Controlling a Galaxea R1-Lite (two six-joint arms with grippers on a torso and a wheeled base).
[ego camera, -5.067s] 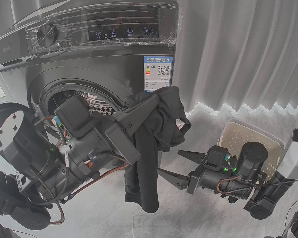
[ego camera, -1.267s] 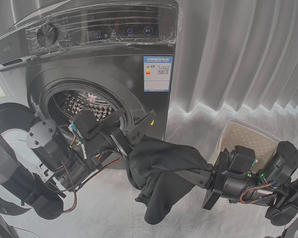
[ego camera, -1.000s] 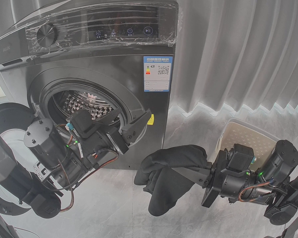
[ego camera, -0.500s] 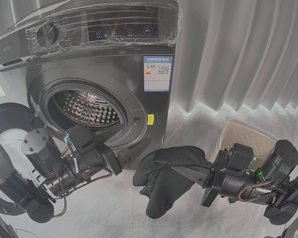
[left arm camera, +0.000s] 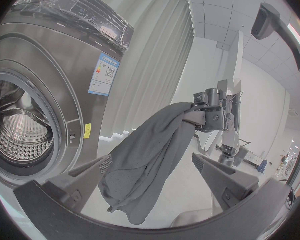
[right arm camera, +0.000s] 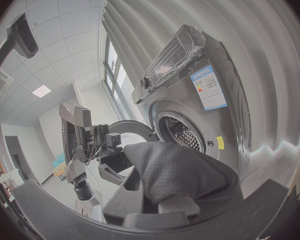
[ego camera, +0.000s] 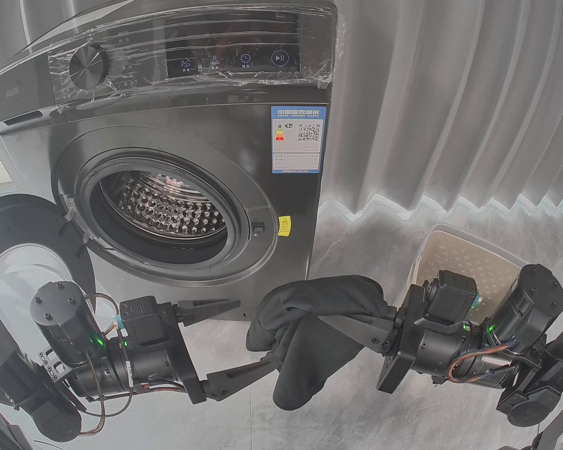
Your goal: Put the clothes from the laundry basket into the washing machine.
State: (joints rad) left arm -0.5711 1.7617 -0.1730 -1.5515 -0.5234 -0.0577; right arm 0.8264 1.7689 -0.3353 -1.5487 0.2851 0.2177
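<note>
Holding a black garment [ego camera: 313,301] pinched between its fingers, your right hand [ego camera: 341,327] hangs above the floor, between the washing machine [ego camera: 187,126] and the laundry basket [ego camera: 463,264]. The cloth drapes over the fingers and its tail dangles free. Your left hand [ego camera: 256,332] is spread wide: one finger touches the cloth's lower fold, the other sits above it and apart. The drum opening [ego camera: 162,210] lies higher and to the left, and its door [ego camera: 25,232] stands wide open.

Risks, as judged from here:
- If you let go on the right before the left hand grips, the garment likely drops to the floor.
- If the left hand catches only a thin fold, the cloth may slip on the lift.
- The dangling tail may snag on the opening's rim or trail outside the drum.

Markings: a blue-and-white label [ego camera: 298,139] and a small yellow sticker [ego camera: 284,225] sit on the machine's front. Icons show on the plastic-wrapped panel [ego camera: 231,57]. The fine print is too small to read.
</note>
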